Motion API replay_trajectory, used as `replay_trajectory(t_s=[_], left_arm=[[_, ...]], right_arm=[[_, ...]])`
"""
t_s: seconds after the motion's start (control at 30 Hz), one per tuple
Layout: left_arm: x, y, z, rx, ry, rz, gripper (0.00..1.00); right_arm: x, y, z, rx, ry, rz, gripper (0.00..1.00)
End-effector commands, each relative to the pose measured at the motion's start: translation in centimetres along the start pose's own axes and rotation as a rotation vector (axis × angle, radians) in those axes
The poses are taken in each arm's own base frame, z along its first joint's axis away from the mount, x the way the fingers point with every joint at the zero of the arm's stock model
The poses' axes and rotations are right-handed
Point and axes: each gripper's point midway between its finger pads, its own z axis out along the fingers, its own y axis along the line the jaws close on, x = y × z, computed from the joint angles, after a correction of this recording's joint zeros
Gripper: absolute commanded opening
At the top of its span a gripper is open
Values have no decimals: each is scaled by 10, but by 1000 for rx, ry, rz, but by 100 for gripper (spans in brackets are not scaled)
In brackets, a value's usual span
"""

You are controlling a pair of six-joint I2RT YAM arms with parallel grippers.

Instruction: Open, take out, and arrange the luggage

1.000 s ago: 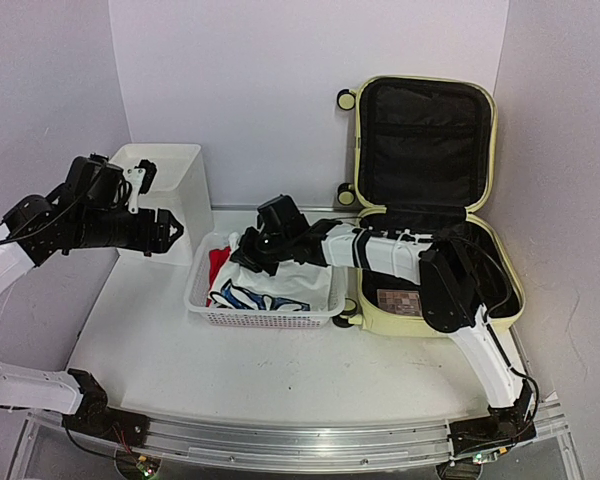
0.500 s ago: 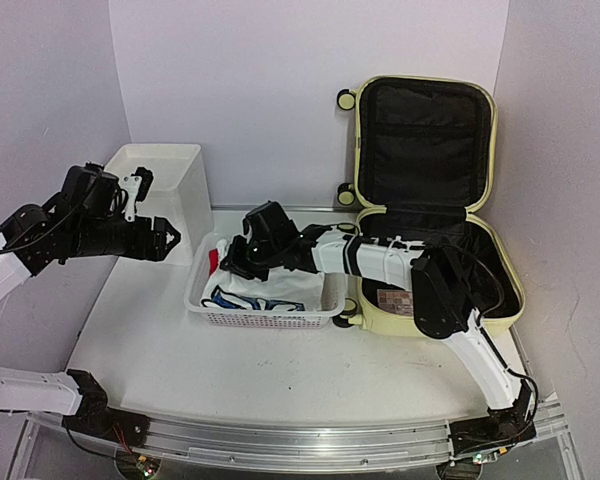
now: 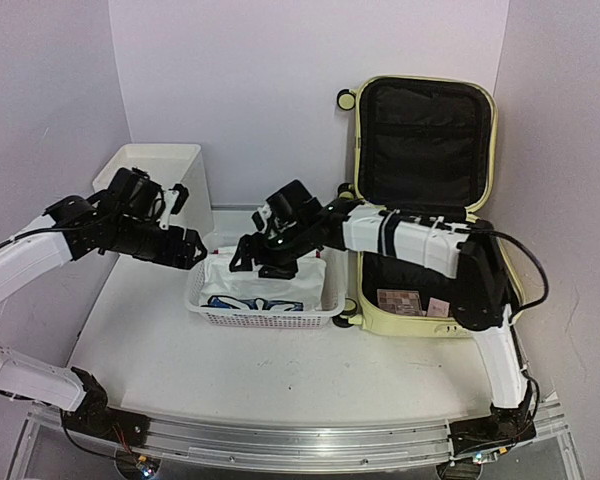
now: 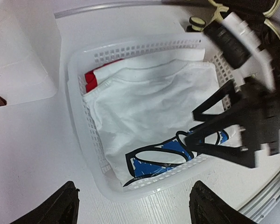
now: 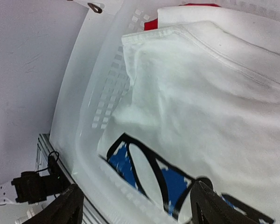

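The luggage [image 3: 401, 322], a pale yellow suitcase, stands open at the right with its black-lined lid upright. A white perforated basket [image 3: 264, 318] beside it holds a folded white T-shirt with a blue and black print [image 3: 276, 283], [image 4: 149, 112], [image 5: 214, 102]. A red garment [image 4: 89, 78] peeks out under the shirt. My right gripper [image 3: 261, 262], [image 5: 137, 205] hovers open just over the shirt with nothing between its fingers. My left gripper [image 3: 187, 250], [image 4: 135, 205] is open and empty over the basket's left near edge.
A white plastic drawer box [image 3: 170, 180] stands at the back left behind my left arm. In the suitcase base lie a checked packet [image 3: 397, 300] and a small pale item [image 3: 439, 306]. My right arm spans from the suitcase across the basket.
My right gripper has opened and let go of the white shirt, which now lies flat in the basket. My left arm has swung right and down, up to the basket.
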Motion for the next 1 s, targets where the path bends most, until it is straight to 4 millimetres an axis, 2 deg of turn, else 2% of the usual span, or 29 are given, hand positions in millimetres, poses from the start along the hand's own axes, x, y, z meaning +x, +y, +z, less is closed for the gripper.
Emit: replay_trajectory(t_s=[0.0, 0.13, 0.27, 0.37, 0.53, 0.63, 0.73, 0.87, 0.97], left_arm=[[-17, -27, 21, 112, 33, -2, 79], [2, -36, 61, 141, 164, -11, 62], [24, -31, 99, 108, 271, 8, 46], [40, -19, 126, 43, 330, 54, 43], [82, -4, 161, -17, 466, 82, 38], [107, 4, 163, -39, 529, 68, 35], [116, 14, 155, -78, 535, 64, 35], [105, 23, 135, -129, 496, 92, 37], [84, 20, 111, -126, 452, 111, 41]], right_arm=[[-4, 13, -64, -74, 0, -65, 80], [21, -14, -68, -9, 57, -62, 79], [33, -41, -62, 44, 88, -40, 67], [39, -62, -53, 80, 113, -17, 57], [59, -98, -32, 168, 183, 26, 51], [69, -112, -28, 227, 226, 47, 46], [76, -115, -29, 255, 246, 42, 45], [84, -106, -35, 266, 287, 10, 45], [81, -98, -54, 283, 265, -37, 48]])
